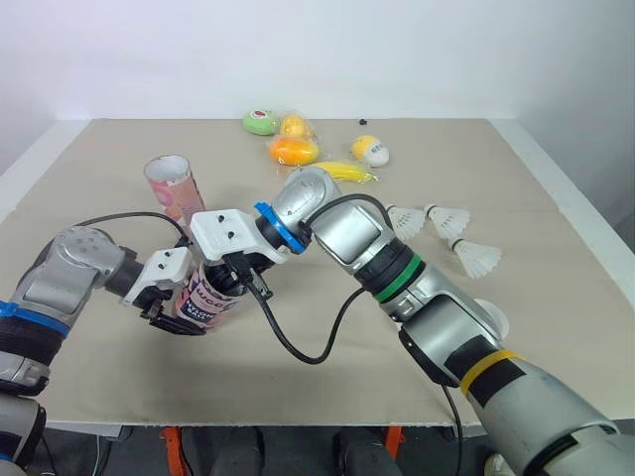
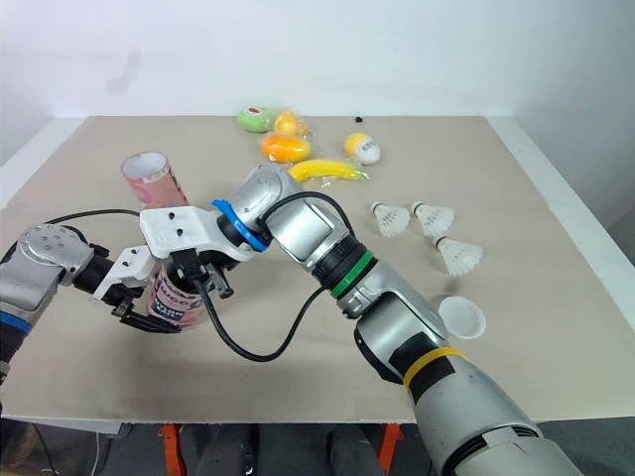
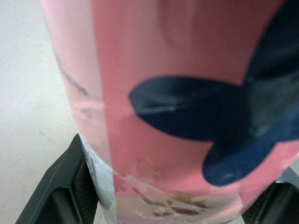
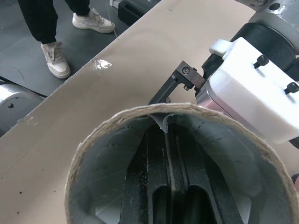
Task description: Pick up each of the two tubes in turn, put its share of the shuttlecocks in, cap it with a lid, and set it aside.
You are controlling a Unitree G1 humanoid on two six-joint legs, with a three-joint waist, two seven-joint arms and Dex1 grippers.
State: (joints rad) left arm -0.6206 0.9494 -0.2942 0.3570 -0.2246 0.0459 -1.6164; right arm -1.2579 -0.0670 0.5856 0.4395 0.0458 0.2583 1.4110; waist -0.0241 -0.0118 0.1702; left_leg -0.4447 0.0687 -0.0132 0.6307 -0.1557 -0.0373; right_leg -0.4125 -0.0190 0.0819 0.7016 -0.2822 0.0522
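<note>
Pink tube is clamped between our left fingers, which press on its two sides low over the counter. We cannot tell whether its base touches. Our right fingers reach down inside its open mouth, drawn narrow and nearly together. A pale sliver shows at their tips, but we cannot tell whether it is a shuttlecock. We judge we are partway through filling the first tube. Three shuttlecocks lie loose, well apart from the right fingers on their far side from the tube. A white lid lies flat near them, unused. The second tube stands upright and open just beyond the left fingers. Capping, setting aside and the whole second tube remain.
</note>
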